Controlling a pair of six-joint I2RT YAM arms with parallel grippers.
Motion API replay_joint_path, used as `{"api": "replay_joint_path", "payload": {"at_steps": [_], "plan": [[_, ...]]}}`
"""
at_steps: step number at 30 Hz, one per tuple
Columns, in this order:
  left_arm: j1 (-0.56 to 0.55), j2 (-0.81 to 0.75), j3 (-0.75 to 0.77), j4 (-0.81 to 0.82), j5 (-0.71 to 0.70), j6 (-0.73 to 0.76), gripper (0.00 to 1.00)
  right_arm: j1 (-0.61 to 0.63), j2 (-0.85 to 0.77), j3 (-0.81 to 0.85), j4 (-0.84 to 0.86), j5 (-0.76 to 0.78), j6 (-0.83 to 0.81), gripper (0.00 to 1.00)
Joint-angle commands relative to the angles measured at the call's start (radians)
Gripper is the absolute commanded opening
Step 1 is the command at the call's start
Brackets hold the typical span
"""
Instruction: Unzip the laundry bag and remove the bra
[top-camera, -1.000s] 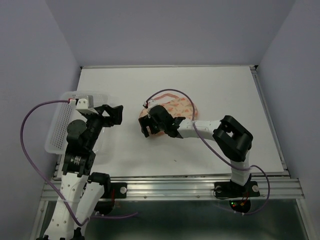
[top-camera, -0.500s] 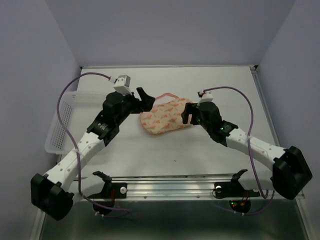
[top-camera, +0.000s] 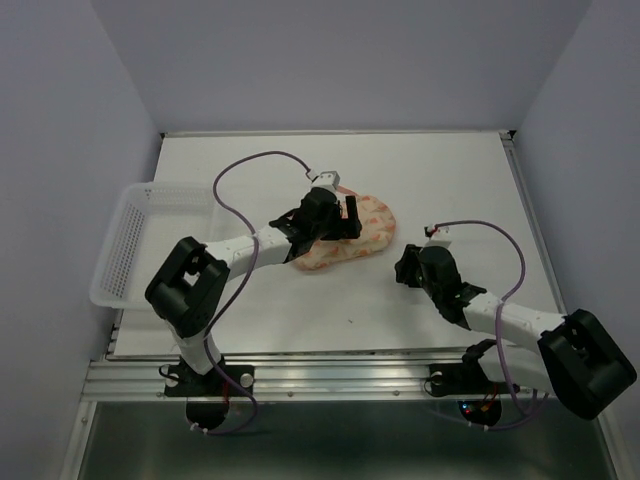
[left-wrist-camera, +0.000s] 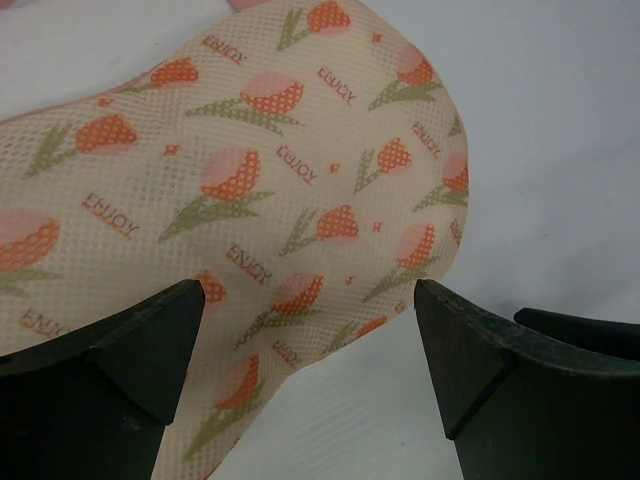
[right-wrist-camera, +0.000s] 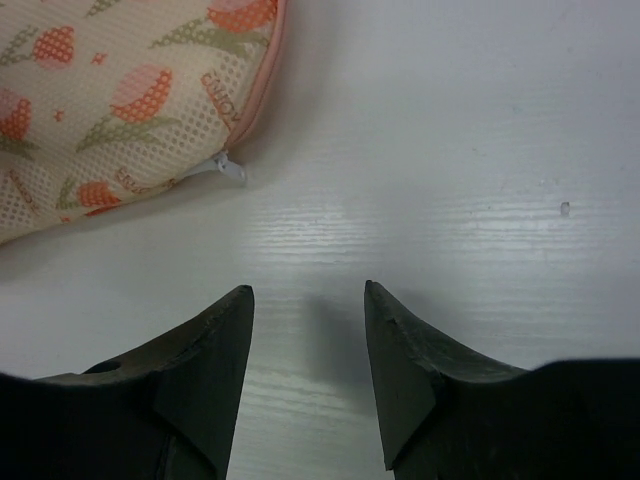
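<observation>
Left gripper (left-wrist-camera: 310, 335): fingers (left-wrist-camera: 150, 340) spread wide and holding nothing. It hovers low over the laundry bag (left-wrist-camera: 250, 200), one finger over the printed mesh and the other out past the bag's rounded edge, above the white table (left-wrist-camera: 560, 150). Can't tell from the wrist view whether either finger touches the fabric.

Right gripper (right-wrist-camera: 308, 330): fingers apart too, also holding nothing, over bare table just short of the bag (right-wrist-camera: 100, 90). The small grey zipper pull (right-wrist-camera: 230, 168) sticks out from the pink rim (right-wrist-camera: 262, 80), a little ahead and left of the fingertips and not touching them. The zip looks shut along the short stretch in view.

Overhead: the bag (top-camera: 365, 230) lies flat near the table's middle. The left gripper (top-camera: 340, 222) sits on top of its left half, and the right gripper (top-camera: 403, 268) is just off its near-right end. The clear mesh basket (top-camera: 130, 240) is at the left table edge, well apart from the bag.
</observation>
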Motion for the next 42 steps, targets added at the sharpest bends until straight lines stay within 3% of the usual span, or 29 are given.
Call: {"api": "replay_joint_path", "payload": {"at_steps": [1,11,19,31,42], "plan": [[-0.005,0.029,0.071,0.03,-0.045,0.004,0.99,-0.01,0.037,-0.069,0.307,-0.045,-0.001,0.51],[-0.005,0.053,0.046,0.006,-0.106,0.031,0.99,-0.01,0.238,-0.082,0.617,-0.123,-0.068,0.56],[-0.005,0.053,0.048,-0.003,-0.105,0.036,0.99,-0.01,0.396,-0.01,0.677,-0.131,-0.103,0.58],[-0.005,0.035,0.034,-0.013,-0.109,0.038,0.99,-0.01,0.51,0.043,0.735,-0.134,-0.136,0.59],[-0.005,0.024,0.017,-0.019,-0.112,0.035,0.99,-0.019,0.559,0.052,0.751,-0.129,-0.142,0.5]]}}
